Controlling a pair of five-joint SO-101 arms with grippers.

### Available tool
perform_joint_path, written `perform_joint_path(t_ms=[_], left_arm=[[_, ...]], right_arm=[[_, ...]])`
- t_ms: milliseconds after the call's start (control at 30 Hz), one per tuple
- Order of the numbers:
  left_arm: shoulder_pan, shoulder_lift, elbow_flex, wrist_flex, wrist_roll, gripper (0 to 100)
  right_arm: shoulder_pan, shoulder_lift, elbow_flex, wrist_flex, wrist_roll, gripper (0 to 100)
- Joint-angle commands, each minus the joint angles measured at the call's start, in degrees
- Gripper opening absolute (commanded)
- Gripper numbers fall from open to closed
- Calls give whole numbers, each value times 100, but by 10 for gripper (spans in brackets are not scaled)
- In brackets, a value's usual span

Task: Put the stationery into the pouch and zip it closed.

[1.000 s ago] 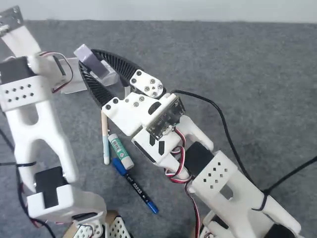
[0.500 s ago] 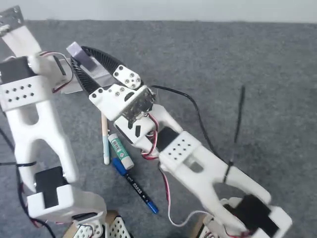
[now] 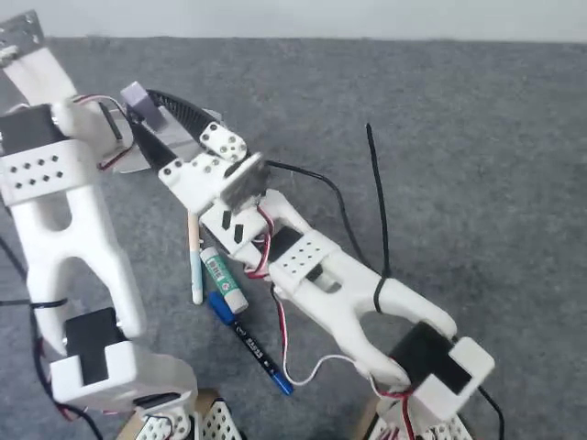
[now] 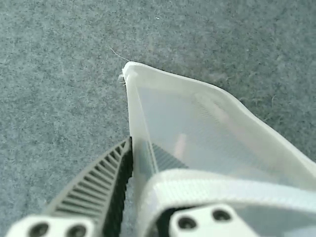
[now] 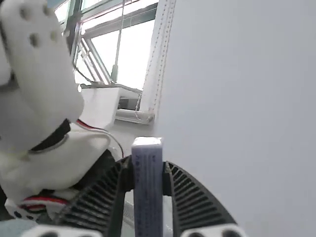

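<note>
The left arm has not shifted over the last 1 second. Its left gripper (image 4: 139, 163) stays clamped on one edge of the translucent pouch (image 4: 207, 128), which lies on the grey worktop (image 3: 459, 110) at the far left of the high view, with a ribbed black finger on either side of the rim. Whether the mouth gapes wide enough to take anything cannot be told from these views.

The change is all in the right arm. It has stretched out and swung leftward across the worktop, carrying a small purple-grey block (image 3: 136, 95), probably an eraser, until it hangs close over the left arm's wrist and the pouch. By my reading, this 1 piece of stationery is about to go in, so the next move calls for lowering it into the mouth before letting go.

The right gripper (image 5: 146, 170) is closed only as far as the block allows, with both ribbed fingers pressed flat against its sides and the block standing upright between them.

Further right, 3 pieces lie close together on the worktop: a white pen (image 3: 193, 252), a short white tube (image 3: 224, 280) and a blue-capped black marker (image 3: 249, 346). Zipping is not yet due.
</note>
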Motion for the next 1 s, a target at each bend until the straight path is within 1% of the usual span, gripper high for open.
perform_joint_path(t_ms=[0,133,400,567,633,800,867,967], left_arm=[[35,-26,-57,-193,88,9],[35,-26,-57,-193,88,9],[26,-26,-48,-193,88,9],[26,-26,-48,-193,88,9],[26,-26,-48,-193,88,9],[9,-26,-48,-193,88,9],[9,-26,-48,-193,88,9],[9,-26,31,-211,79,9]], right_arm=[[321,4,-501,-110,-677,6],[497,233,-651,-110,-738,6],[488,435,-615,-92,-738,6],[444,268,-615,690,-747,8],[409,189,-615,1015,-747,42],[391,31,-607,1868,-747,205],[391,-40,-615,2070,-747,213],[391,-180,-607,2176,-747,184]])
